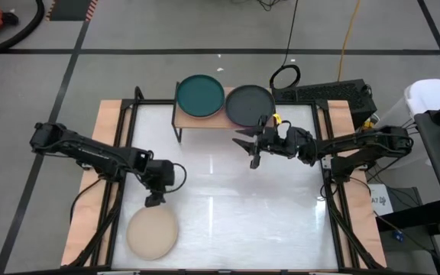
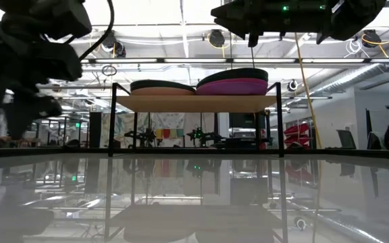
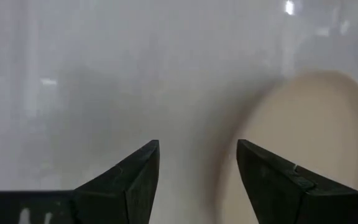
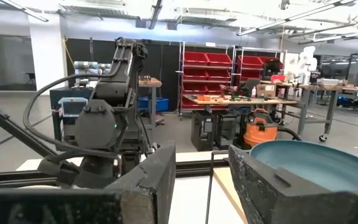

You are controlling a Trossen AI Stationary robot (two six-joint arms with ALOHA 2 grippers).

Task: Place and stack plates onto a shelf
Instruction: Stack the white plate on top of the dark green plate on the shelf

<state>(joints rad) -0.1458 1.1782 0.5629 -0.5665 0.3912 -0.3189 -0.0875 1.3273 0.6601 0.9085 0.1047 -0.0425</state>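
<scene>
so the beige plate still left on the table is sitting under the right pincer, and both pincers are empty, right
Not quite. The beige plate lies on the table near the left pincer, not the right pincer, as the high view shows. The right one hangs by the shelf. Both pincers are indeed empty and open.

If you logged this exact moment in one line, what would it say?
left gripper: open, above beige plate | right gripper: open, empty, by shelf | shelf tops: teal plate, black plate

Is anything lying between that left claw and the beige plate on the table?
Nothing visible. The left gripper hangs open just beside the beige plate, with only bare white table between them; the left wrist view shows the same.
</scene>
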